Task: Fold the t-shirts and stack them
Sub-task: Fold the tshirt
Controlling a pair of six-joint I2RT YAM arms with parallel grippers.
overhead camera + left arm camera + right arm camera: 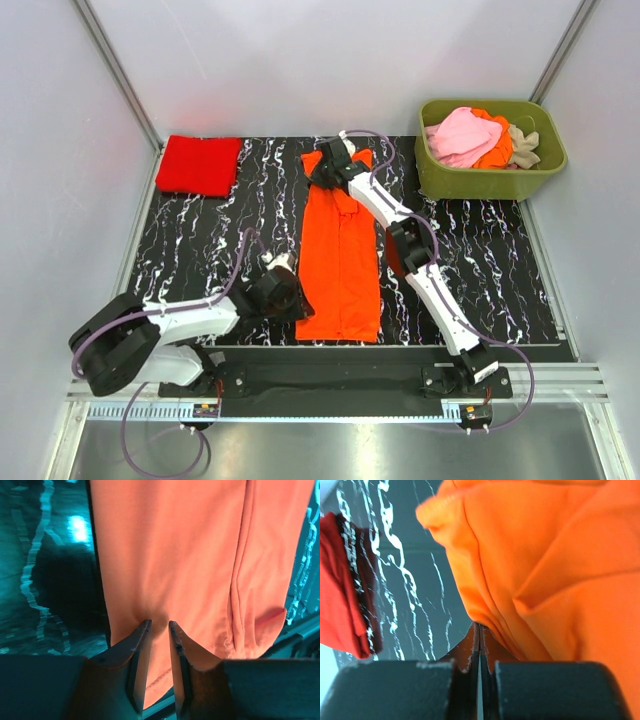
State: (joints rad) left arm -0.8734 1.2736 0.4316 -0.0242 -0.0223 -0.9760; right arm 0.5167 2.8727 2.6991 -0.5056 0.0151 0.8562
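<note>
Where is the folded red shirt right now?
In the top view, the red shirt lies at the far left corner of the black mat, left of the orange shirt, opposite the green tub.

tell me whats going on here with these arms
Both arms are working on the orange t-shirt, laid out as a long strip. The right gripper is shut on its far collar end; the left gripper pinches the near hem. A folded red t-shirt lies far left; more shirts sit in the green tub.
</note>
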